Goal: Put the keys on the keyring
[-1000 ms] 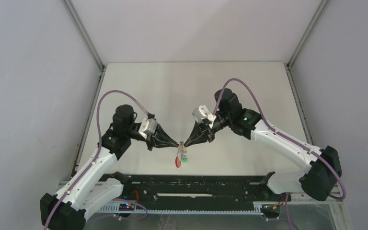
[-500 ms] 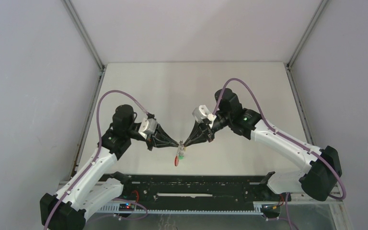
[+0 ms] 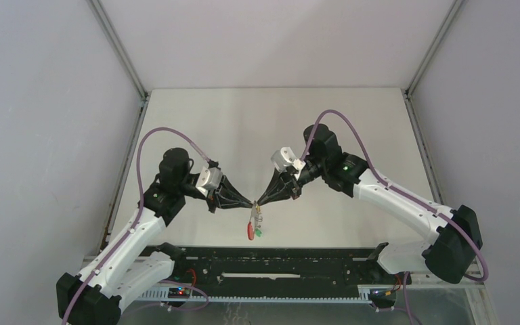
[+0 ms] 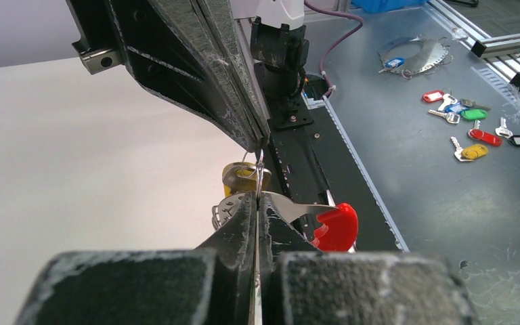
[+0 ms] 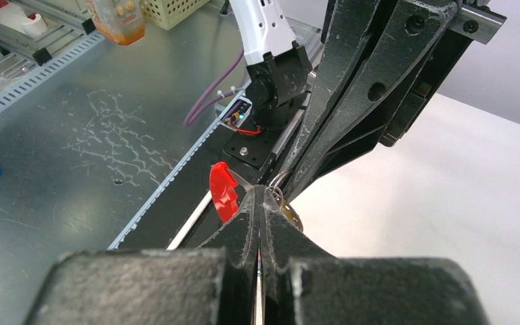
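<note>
From above, keyring [image 3: 255, 215] wire too small to resolve; yellow key [image 4: 238, 177] half hidden behind right tool tips; green key [image 3: 259, 232] unseen in both wrist views.

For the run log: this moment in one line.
left tool: shut on keyring | right tool: shut on keyring | green key: dangling under tips

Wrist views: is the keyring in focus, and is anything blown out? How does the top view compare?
Left wrist: the left gripper's fingers near the lens are soft, the keyring and red piece sharp, the white table nearly blown out. Right wrist: same soft foreground, red piece crisp. Top external: even light, no glare, but the keys too small to resolve.
</note>
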Action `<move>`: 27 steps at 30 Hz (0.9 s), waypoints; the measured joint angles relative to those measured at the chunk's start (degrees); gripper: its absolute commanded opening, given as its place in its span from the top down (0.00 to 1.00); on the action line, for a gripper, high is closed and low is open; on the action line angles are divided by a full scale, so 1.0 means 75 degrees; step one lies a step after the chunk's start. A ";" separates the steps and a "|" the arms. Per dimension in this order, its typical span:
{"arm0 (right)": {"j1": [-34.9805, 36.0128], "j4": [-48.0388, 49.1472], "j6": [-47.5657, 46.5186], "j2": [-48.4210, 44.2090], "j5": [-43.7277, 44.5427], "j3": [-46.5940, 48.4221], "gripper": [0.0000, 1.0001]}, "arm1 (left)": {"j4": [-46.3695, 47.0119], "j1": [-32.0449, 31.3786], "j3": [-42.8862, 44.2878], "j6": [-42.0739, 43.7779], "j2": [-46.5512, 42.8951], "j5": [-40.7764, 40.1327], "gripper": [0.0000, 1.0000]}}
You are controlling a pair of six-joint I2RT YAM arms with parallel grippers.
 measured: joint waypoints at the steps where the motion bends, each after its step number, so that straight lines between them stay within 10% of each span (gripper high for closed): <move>1: 0.0003 0.0029 0.0020 0.0009 0.0000 0.0000 1.00 | 0.0003 -0.0003 0.0000 0.0000 0.0000 0.0000 1.00; 27: 0.0117 0.1145 0.0833 0.0248 0.0012 0.0000 1.00 | 0.0003 -0.0079 0.0000 0.0000 -0.0020 -0.0003 1.00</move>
